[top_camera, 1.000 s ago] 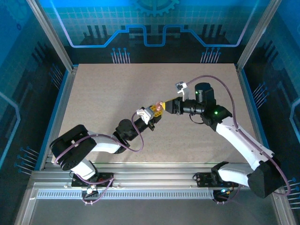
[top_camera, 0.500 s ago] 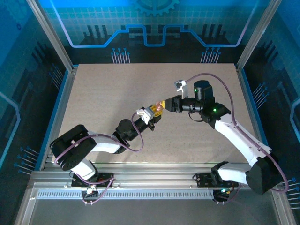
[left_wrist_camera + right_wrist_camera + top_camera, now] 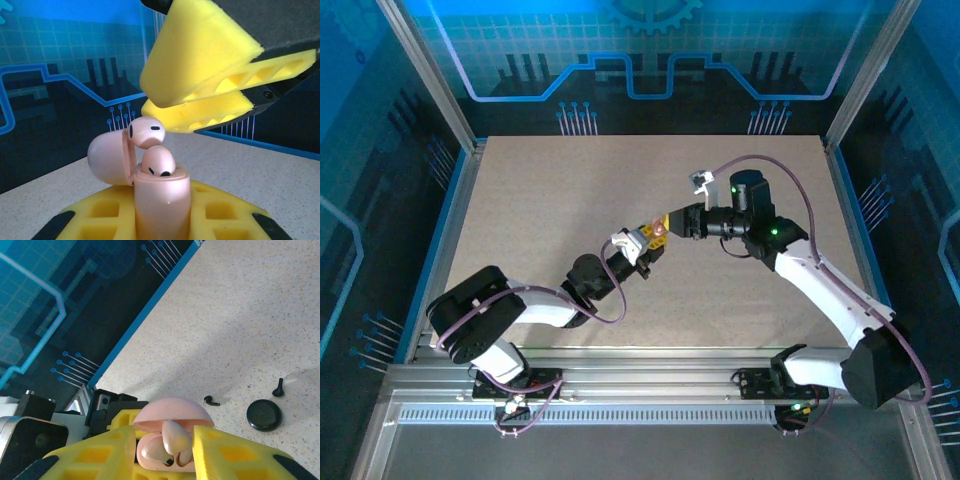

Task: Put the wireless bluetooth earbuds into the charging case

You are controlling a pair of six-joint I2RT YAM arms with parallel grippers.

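L gripper [image 3: 651, 238] was up off the table [image 3: 540, 220], near its middle, clamped tight on the pink charging case [image 3: 161, 200]. The case body sat upright btw. the yellow pads, w/ its lid [image 3: 107, 157] swung open to one side. One pink earbud [image 3: 159, 162] sat down in its socket, rounded head poking above the rim. A second pink earbud [image 3: 145, 132] stood higher, just above the first and close against the lid's edge. Its lower end was hidden, so I couldn't tell how far in it was.

R gripper [image 3: 148, 97] had its tips right over the open case, almost meeting the L one. Its yellow fingers [image 3: 100, 455] stood a narrow way apart. From its own cam the raised bud showed btw. them, against one finger. Couldn't tell whether they were pinching the bud or only bracketing it.

Further off on the table, well apart from both grippers, lay a black round case [image 3: 264, 415], shut. One black earbud [image 3: 211, 400] lay loose beside it, another black earbud [image 3: 278, 387] just past it. Neither touched the case.
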